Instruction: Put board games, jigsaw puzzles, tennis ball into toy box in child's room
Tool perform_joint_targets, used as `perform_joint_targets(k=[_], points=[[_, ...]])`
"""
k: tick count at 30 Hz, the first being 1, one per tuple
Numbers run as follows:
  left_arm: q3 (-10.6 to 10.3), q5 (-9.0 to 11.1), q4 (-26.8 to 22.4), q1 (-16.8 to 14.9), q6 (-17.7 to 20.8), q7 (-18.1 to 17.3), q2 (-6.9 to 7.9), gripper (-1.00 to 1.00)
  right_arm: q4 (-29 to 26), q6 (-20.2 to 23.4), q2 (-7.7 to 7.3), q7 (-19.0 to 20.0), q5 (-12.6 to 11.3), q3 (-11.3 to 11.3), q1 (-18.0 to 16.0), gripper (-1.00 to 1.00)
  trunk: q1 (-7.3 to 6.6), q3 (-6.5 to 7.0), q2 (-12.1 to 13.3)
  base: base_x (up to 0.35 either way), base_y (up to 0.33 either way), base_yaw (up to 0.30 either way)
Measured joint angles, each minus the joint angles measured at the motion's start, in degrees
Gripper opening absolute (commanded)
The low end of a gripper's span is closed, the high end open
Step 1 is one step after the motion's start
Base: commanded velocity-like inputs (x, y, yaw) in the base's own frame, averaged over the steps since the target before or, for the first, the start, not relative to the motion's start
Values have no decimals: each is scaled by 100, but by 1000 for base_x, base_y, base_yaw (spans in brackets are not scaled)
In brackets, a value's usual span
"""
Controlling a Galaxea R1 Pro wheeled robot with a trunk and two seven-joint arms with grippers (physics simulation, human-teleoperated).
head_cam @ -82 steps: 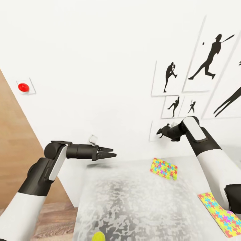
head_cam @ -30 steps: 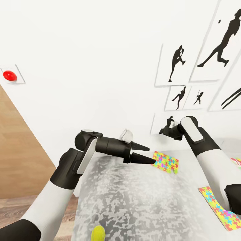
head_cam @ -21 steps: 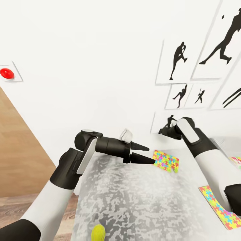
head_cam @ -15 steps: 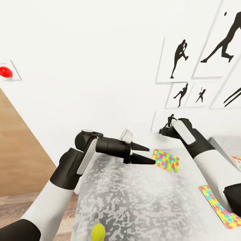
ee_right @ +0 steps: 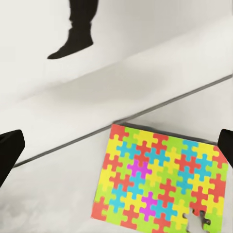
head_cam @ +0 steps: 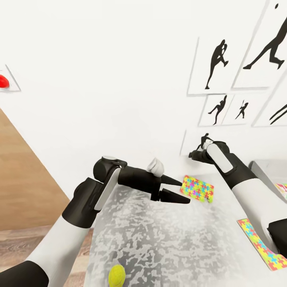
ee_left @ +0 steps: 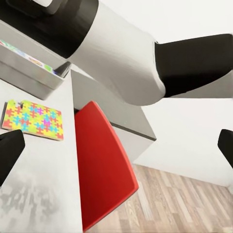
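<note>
A: Fig., L claw (head_cam: 177,189): what's changed?
B: Spread; reached fwd since earlier, now just beside far-edge jigsaw puzzle (head_cam: 197,188) on desk (head_cam: 167,239). Pick-up likely next.
A: R claw (head_cam: 194,154)?
B: Spread, above same puzzle. Tennis ball (head_cam: 116,275) at near edge.

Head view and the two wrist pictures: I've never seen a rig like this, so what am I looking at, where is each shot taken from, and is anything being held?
This is a simulated two-armed robot at a pale marbled table. The large picture comes from a camera on its head, looking down over both arms. The other two come from cameras near each gripper, looking out between its two dark fingers.

The left gripper is open and empty above the table, near one jigsaw puzzle. The right gripper is open too, looking down on that puzzle. A second jigsaw puzzle lies by the table's right edge, and the tennis ball at the near edge. The grey toy box sits behind. Nothing is held.
</note>
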Motion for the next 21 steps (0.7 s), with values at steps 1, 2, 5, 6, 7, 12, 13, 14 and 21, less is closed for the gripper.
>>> perform_joint_targets(k=[1, 2, 5, 6, 7, 12, 13, 14, 21], points=[[-5, 0, 0, 0, 0, 5, 0, 100, 2, -3, -13, 24, 1, 0, 0, 100, 0, -9, 0, 0, 0, 0], [-6, 0, 0, 0, 0, 7, -1, 100, 4, -4, -18, 38, 1, 0, 0, 100, 0, -19, 0, 0, 0, 0], [-8, 0, 0, 3, 0, 12, -6, 100, 8, -7, -33, 121, 3, 1, 0, 100, 0, -47, 0, 0, 0, 0], [-7, 0, 0, 4, 0, 12, -9, 100, 9, -7, -34, 142, 4, 1, 0, 100, 0, -57, 0, 0, 0, 0], [-6, 0, 0, 6, 0, 13, -12, 100, 9, -11, -38, 184, 8, 1, 0, 100, 0, -66, 0, 0, 0, 0], [-5, -3, 1, 6, 0, 14, -17, 100, 10, -15, -45, 299, 109, 1, 0, 100, 0, -114, 0, 0, 0, 0], [-4, -4, 1, 6, 0, 14, -17, 100, 10, -15, -46, 319, 142, 1, 0, 100, 0, -123, 0, 0, 0, 0], [-4, -3, 1, 5, 0, 14, -18, 100, 12, -16, -46, 342, 179, 1, 2, 100, 0, -132, 0, 0, 0, 0], [-4, -8, 5, 5, 0, 14, -16, 100, 18, -21, -53, 749, 547, -8, 30, 100, 0, -199, 0, 0, 0, 0]])
